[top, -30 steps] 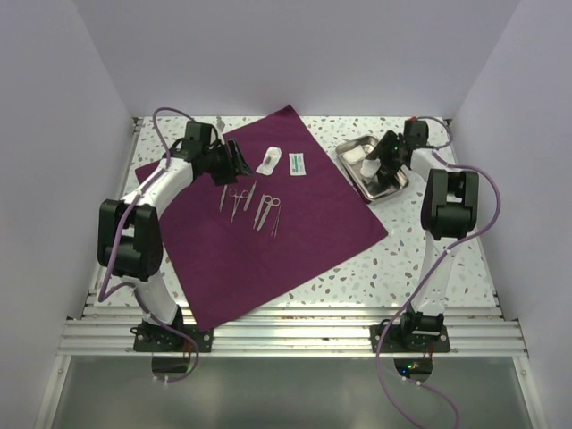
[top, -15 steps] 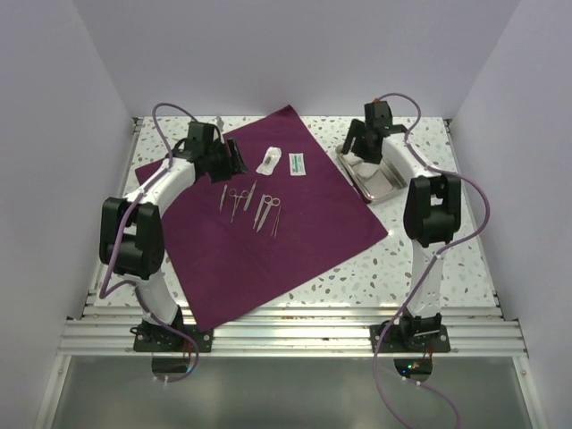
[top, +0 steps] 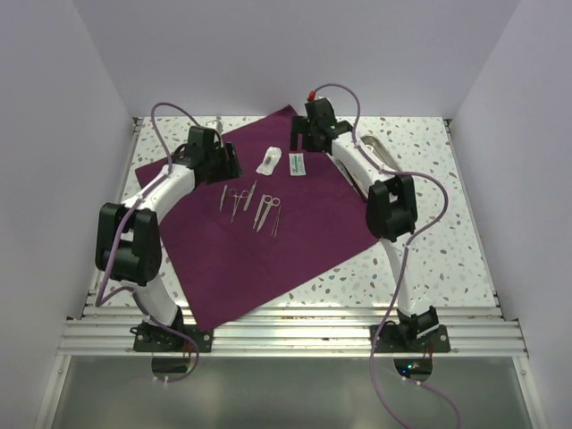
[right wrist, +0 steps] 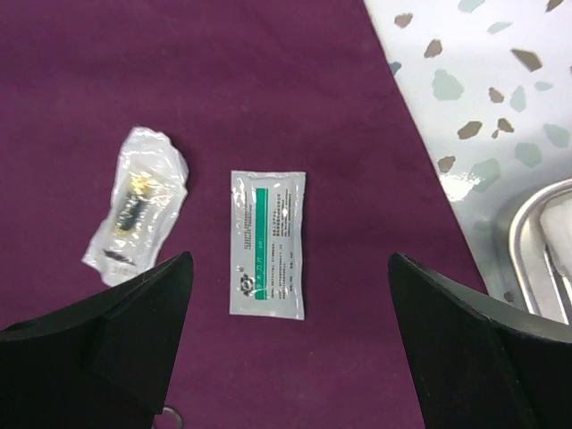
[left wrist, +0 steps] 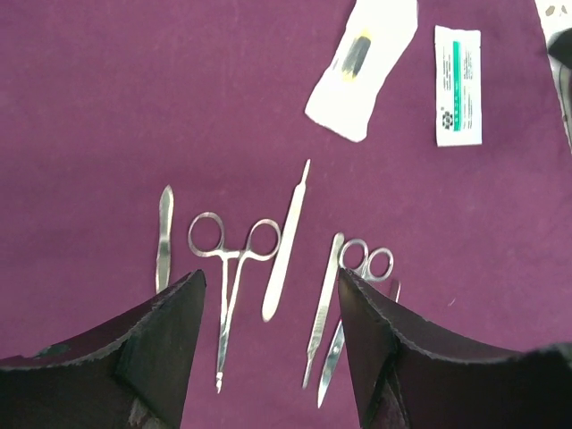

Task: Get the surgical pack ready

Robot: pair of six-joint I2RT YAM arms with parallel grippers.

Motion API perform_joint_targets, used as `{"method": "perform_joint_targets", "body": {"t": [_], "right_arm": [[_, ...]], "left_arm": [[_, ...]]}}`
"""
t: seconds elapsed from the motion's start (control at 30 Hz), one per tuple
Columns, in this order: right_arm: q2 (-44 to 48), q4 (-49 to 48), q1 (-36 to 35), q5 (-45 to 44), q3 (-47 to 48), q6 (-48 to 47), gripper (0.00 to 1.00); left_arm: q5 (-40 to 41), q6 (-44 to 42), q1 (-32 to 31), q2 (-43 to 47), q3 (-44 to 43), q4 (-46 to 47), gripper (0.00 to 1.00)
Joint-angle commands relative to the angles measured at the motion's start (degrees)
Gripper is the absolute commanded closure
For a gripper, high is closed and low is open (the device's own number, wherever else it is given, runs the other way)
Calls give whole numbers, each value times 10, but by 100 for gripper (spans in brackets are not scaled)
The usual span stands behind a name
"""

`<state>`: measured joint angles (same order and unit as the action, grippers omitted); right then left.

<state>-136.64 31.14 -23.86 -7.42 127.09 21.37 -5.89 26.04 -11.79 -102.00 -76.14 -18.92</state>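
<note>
1. The purple cloth lies spread flat on the table, turned like a diamond. Its near corner is by the left arm's base and its far corner points toward the back wall.
2. On it lie a row of steel tools, a white packet with a green band, and a clear packet (crumpled).
3. Handling, our guess: thin, soft and light. It will sag and crease, not hold a shape. Best pinched at a bare corner or edge; lifting it will likely set the tools sliding.
4. Left gripper: jaws moderately apart, nothing held. It hangs above the tool row, with cloth beneath it on every side.
5. Right gripper: jaws wide, empty. It hangs above the two packets near the cloth's far corner, with the cloth's right edge and a steel tray just beside.
</note>
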Motion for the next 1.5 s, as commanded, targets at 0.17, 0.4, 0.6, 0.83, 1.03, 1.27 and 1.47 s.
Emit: {"method": "perform_joint_targets", "body": {"t": [0.17,0.4,0.6,0.83,1.03,1.27,1.47], "right_arm": [[-73,52,-42,-61,87,-61,5],[-96,54,-63,-101,91,-90,14],[-114,49,-71,-105,98,-89,18],[-132,44,-73,-118,110,-84,20],[-137,41,-73,-114,113,-79,23],[-139,45,-73,-116,110,-74,31],[-136,40,-71,-109,101,-65,40]], "left_arm": [[18,-20,-2,87,68,25,35],[8,-25,-2,91,82,25,35],[9,-21,-2,88,91,25,35],[9,-25,-1,87,85,26,35],[6,-24,-1,81,82,26,35],[3,-23,1,74,79,22,35],[-1,-21,2,73,78,20,35]]}}
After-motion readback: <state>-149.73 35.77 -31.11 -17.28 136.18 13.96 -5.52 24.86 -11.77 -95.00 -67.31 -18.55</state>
